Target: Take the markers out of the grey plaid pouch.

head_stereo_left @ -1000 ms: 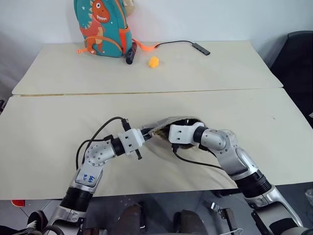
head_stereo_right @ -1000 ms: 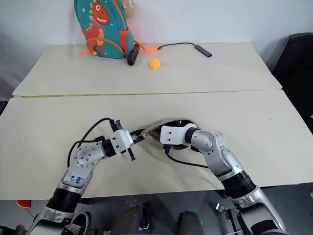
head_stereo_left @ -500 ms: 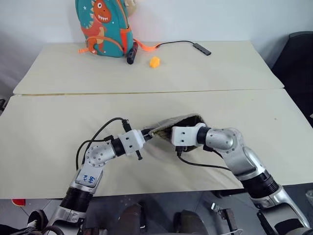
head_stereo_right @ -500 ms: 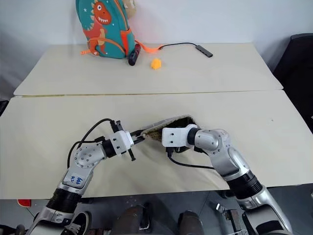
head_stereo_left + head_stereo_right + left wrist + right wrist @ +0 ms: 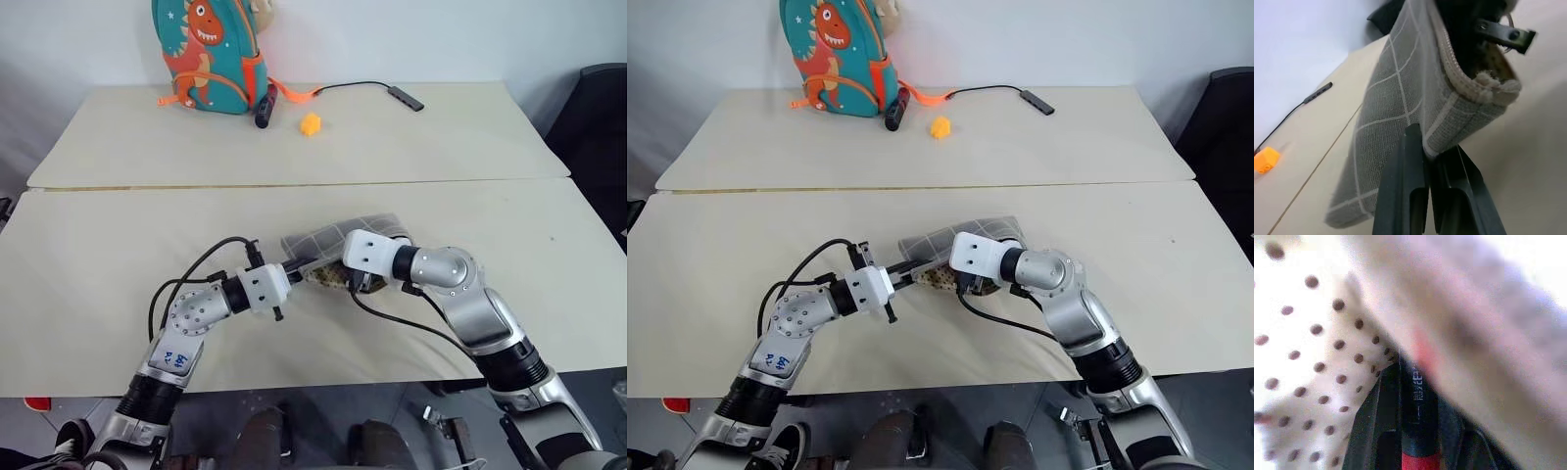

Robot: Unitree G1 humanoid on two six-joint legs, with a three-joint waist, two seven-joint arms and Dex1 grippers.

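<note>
Both sets of fingers clamped: L (image 5: 1427,161) on pouch (image 5: 1396,122) edge, R (image 5: 1418,431) on red marker (image 5: 1419,450) inside.

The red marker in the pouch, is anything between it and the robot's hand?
No. The right hand is already inside the grey plaid pouch, with the red marker between its fingers. Only the dotted lining surrounds them.

The far table (image 5: 441,137) bears a dinosaur backpack (image 5: 204,54), an orange block (image 5: 310,123) and a cable (image 5: 377,88).
</note>
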